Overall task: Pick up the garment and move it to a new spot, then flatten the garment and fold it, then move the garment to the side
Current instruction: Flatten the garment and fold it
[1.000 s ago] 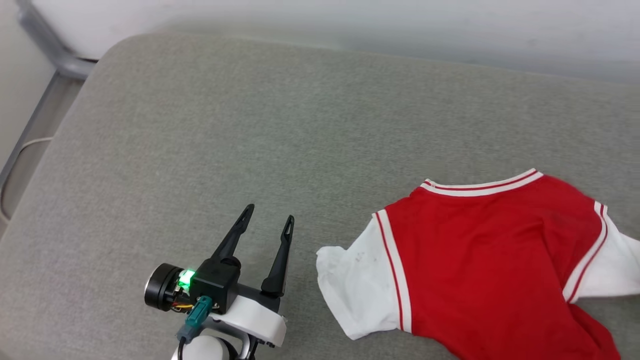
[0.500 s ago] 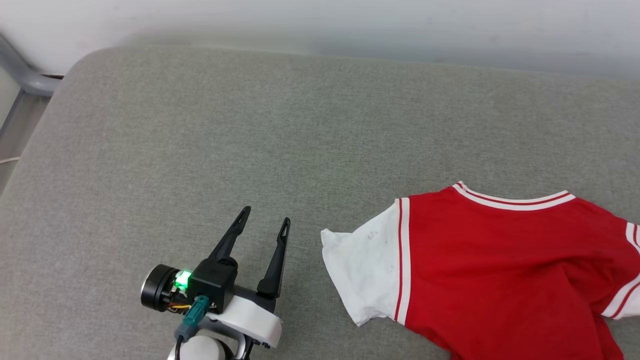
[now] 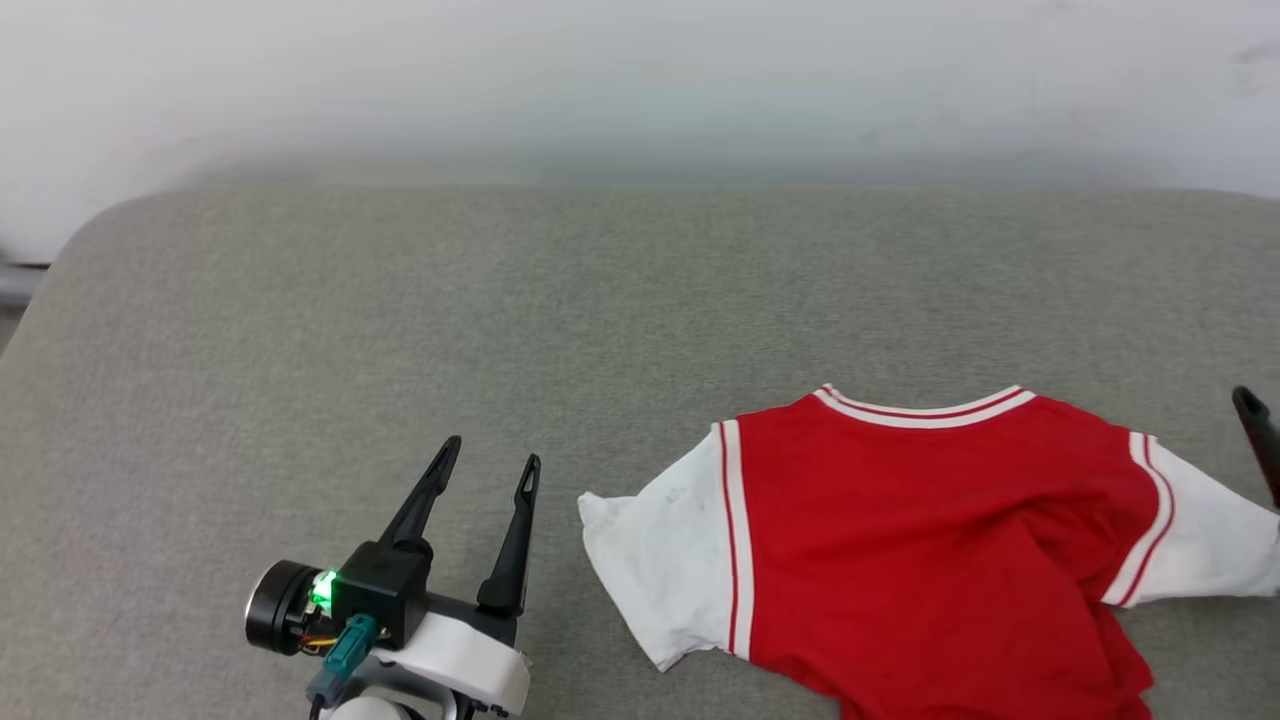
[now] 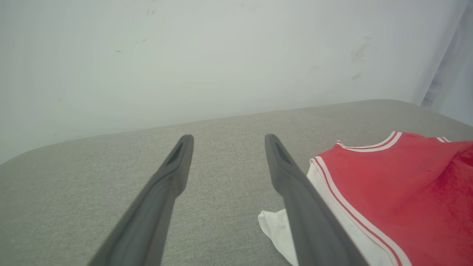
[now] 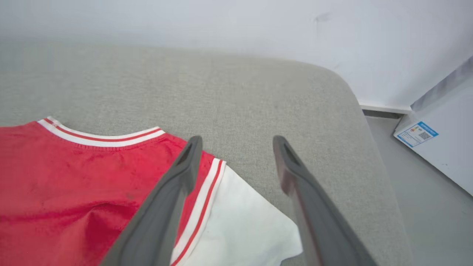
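Left gripper [image 3: 488, 455]: jaws spread wide, nothing held. It is parked over bare grey cushion [image 3: 400, 320] near the front edge, just beside the garment's left sleeve [image 3: 660, 550] and not touching it.

Right gripper [image 5: 238, 140]: jaws also spread, nothing pinched. In the wrist view it is positioned over the right sleeve [image 5: 240, 229], with one finger [image 5: 173, 199] overlapping the red-and-white striped trim. Contact with the fabric can't be told from this angle. In the head view one dark fingertip [image 3: 1258, 425] is seen at the right edge, beside that sleeve.

Garment [image 3: 930, 540]: a red jersey T-shirt laid on the right half of the cushion, striped collar [image 3: 925, 405] toward the far edge and both white sleeves spread outward. The lower body is rumpled toward the front edge and cut off by the frame.

A pale wall [image 3: 640, 80] is seen behind the far edge. Past the rounded right corner, grey floor [image 5: 425, 207] and a white panel with a blue label [image 5: 415, 133] are seen.
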